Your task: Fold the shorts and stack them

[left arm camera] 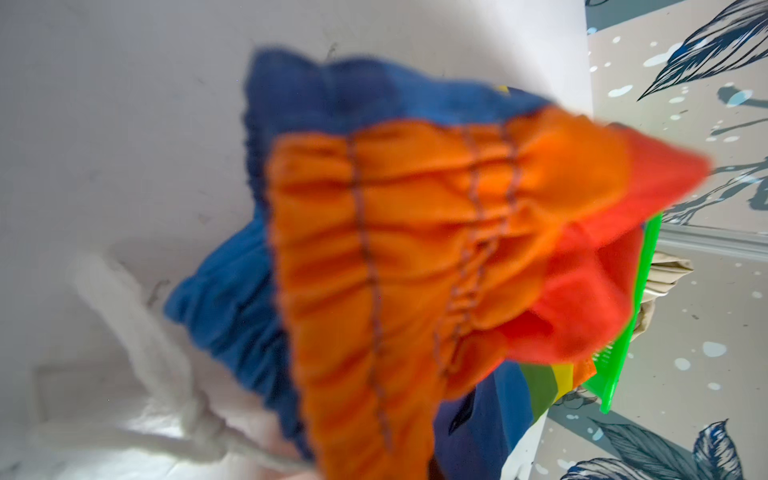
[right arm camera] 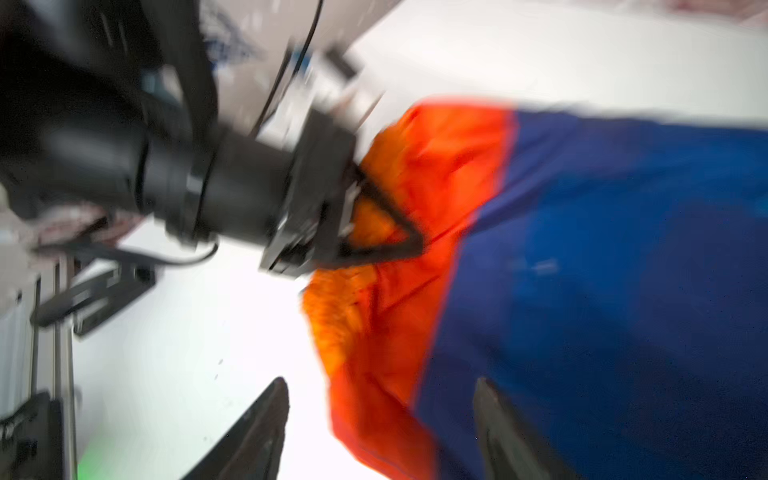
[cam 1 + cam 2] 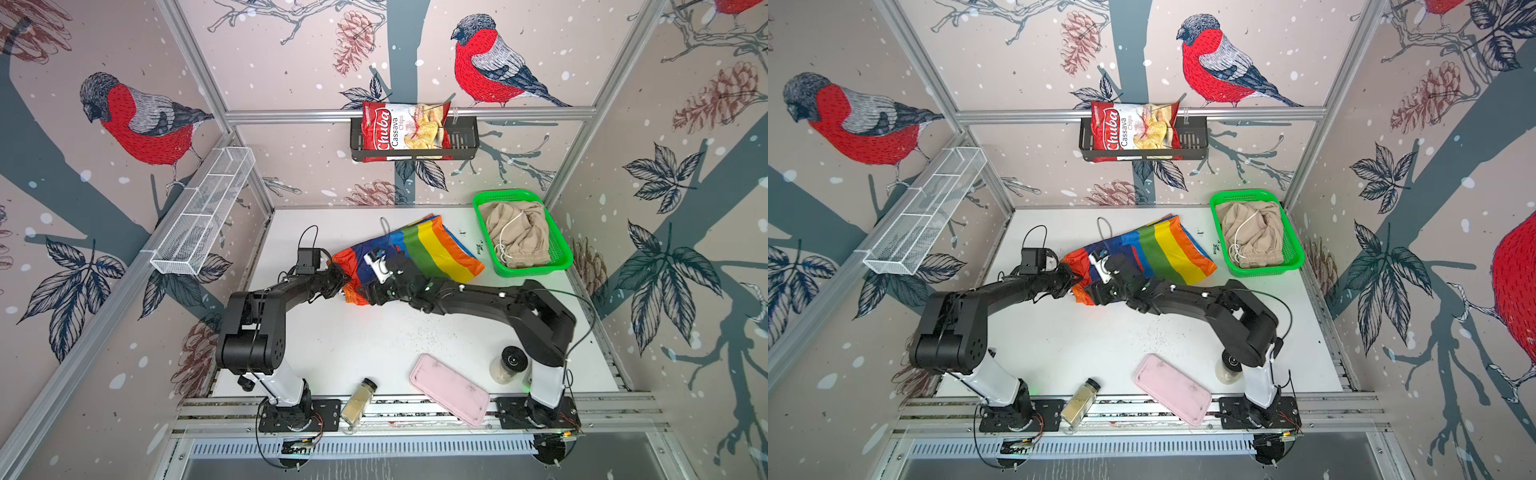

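The rainbow shorts (image 3: 436, 249) lie spread on the white table (image 3: 374, 345) in both top views, with the orange waistband end lifted at the left. My left gripper (image 3: 343, 276) is shut on that gathered orange waistband (image 1: 395, 249); the right wrist view shows its tips (image 2: 399, 241) pinching the cloth. My right gripper (image 2: 380, 399) stands open just beside it, and the orange and blue cloth (image 2: 602, 270) hangs loosely between its spread fingers (image 2: 266, 415). The beige shorts (image 3: 517, 232) sit crumpled in the green basket (image 3: 561, 253) at the back right.
A pink tray (image 3: 451, 388), a spice jar (image 3: 358, 401) lying down and a black-lidded jar (image 3: 509, 363) sit along the front edge. A white wire basket (image 3: 203, 212) hangs on the left wall. A black shelf (image 3: 461, 141) with a chips bag (image 3: 403, 131) hangs on the back wall.
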`<state>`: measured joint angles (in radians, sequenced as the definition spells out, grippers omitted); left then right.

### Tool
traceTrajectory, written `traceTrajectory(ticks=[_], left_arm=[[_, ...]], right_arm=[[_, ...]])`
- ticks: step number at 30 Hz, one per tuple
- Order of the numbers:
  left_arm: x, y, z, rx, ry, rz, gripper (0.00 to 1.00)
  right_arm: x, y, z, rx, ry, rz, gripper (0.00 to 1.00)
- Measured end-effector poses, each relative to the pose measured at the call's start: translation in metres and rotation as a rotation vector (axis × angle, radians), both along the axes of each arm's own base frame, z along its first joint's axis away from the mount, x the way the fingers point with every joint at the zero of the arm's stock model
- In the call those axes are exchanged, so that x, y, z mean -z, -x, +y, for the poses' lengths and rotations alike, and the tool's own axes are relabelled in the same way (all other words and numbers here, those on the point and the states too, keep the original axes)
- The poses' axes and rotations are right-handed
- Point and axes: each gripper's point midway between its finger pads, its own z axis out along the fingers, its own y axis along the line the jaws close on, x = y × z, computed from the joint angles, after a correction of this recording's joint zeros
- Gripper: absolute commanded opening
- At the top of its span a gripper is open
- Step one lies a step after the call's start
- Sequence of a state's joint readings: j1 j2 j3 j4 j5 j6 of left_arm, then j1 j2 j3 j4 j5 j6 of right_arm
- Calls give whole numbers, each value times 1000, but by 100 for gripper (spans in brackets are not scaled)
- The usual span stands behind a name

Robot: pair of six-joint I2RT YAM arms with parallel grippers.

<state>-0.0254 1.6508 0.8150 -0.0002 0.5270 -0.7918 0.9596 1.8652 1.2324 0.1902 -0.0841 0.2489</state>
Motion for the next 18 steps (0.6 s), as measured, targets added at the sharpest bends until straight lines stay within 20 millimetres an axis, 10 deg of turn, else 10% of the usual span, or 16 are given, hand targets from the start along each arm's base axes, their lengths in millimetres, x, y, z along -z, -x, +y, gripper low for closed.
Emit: traceTrajectory(ticks=[7,18], left_arm=[[-30,9,16,51,-99,-19,0],[-80,8,45,61,-212,-52,0]], right_arm=[[21,-53,-76,263,30,74,28],[117,4,8,114,125,272,18]])
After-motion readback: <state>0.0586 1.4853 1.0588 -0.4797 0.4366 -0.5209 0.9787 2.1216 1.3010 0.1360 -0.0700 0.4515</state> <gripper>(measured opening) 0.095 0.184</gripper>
